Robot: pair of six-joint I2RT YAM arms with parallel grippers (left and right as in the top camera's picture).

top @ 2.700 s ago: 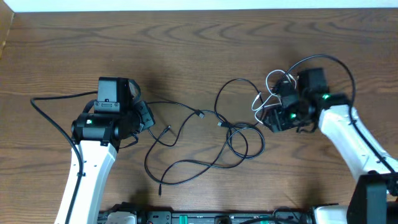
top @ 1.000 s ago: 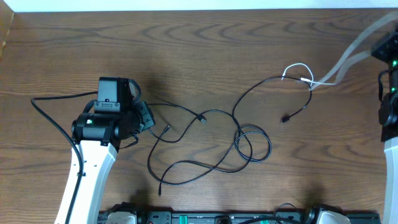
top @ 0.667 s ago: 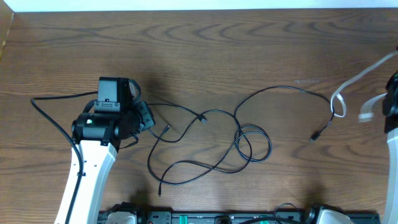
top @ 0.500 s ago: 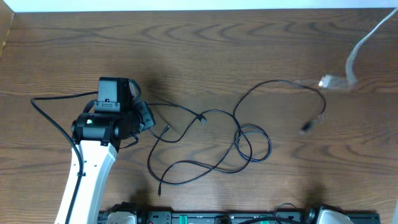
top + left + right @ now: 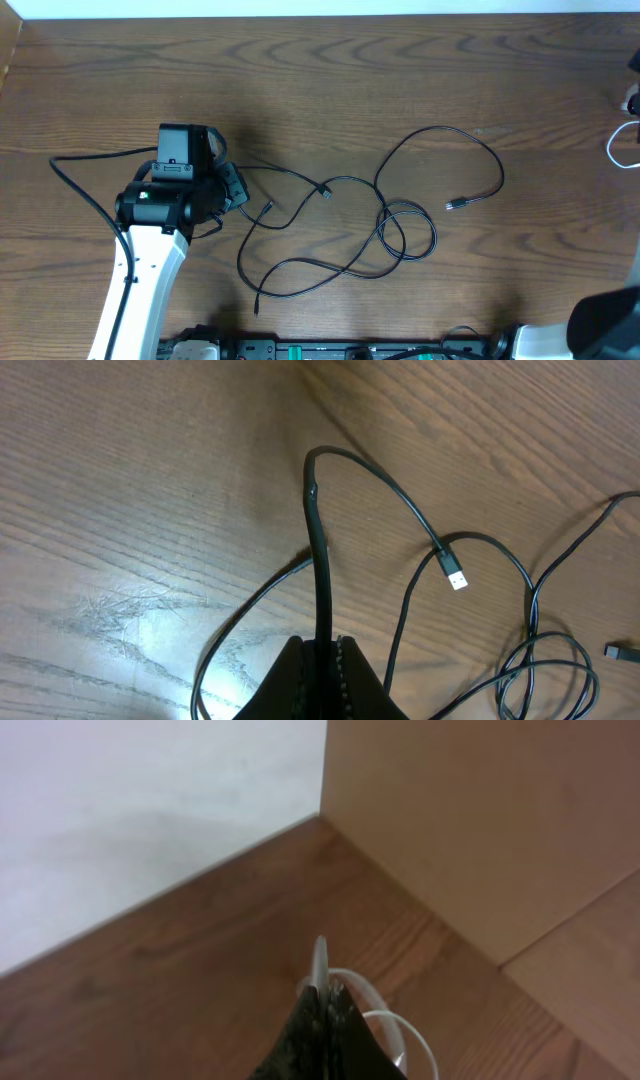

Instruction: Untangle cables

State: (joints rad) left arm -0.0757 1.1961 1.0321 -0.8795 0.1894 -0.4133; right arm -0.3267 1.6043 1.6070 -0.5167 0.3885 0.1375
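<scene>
Several thin black cables (image 5: 390, 225) lie in a loose tangle at the table's middle, one plug end (image 5: 452, 204) free on the right. My left gripper (image 5: 232, 185) sits at the tangle's left end. In the left wrist view the left gripper (image 5: 322, 646) is shut on a black cable (image 5: 317, 530) that arches away toward a small plug (image 5: 455, 576). The white cable (image 5: 615, 148) shows only at the overhead view's far right edge, apart from the black ones. My right gripper (image 5: 325, 992) is shut on the white cable (image 5: 385, 1020), whose loops hang behind the jaws.
A thick black cord (image 5: 75, 185) trails left from the left arm. The right arm's base (image 5: 605, 322) shows at the bottom right corner. In the right wrist view a light wooden panel (image 5: 480, 820) and a white wall (image 5: 150, 810) meet at the table's corner.
The right gripper has pulled the white cable free of the black tangle and carried it off the right edge. A black cable's end swung and settled right of the tangle. The left arm stayed still.
</scene>
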